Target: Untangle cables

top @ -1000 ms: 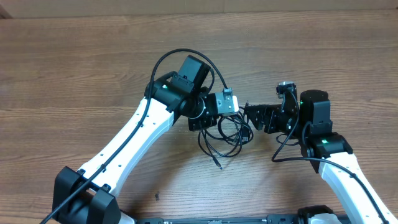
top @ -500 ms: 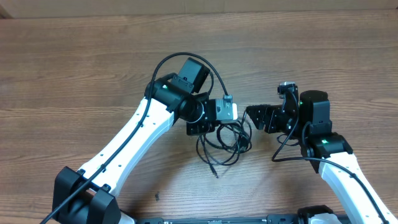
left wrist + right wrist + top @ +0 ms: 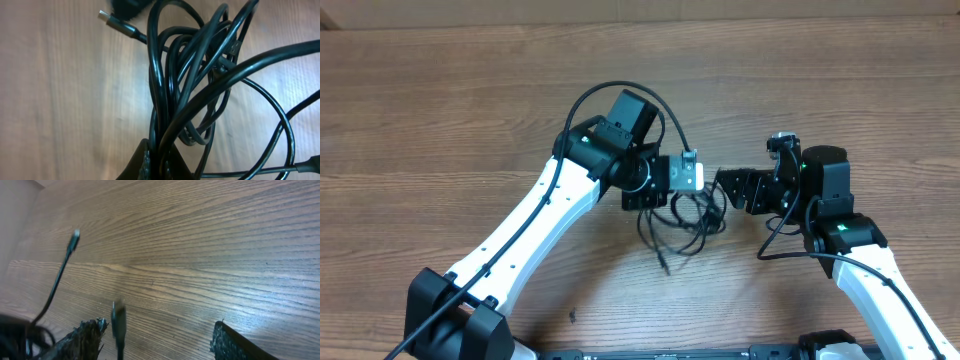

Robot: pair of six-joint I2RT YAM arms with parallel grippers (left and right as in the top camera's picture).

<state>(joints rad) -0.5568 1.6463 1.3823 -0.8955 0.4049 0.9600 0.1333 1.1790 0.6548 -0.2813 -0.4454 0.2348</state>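
The cables are thin black cords looped in a tangle at mid-table, with a plug end trailing toward the front. My left gripper is shut on several strands of the bundle; the left wrist view shows the loops running out from between its fingers and a silver-tipped plug. My right gripper is open just right of the tangle. In the right wrist view a blurred plug hangs between its fingers, and another plug end sticks up at left.
The table is brown wood grain. A thicker black robot wire arcs over the left arm's wrist. Another robot wire loops beside the right arm.
The left gripper has shifted slightly right and back, dragging the tangle with it; the loops and trailing plug have changed shape. The right arm has hardly moved.
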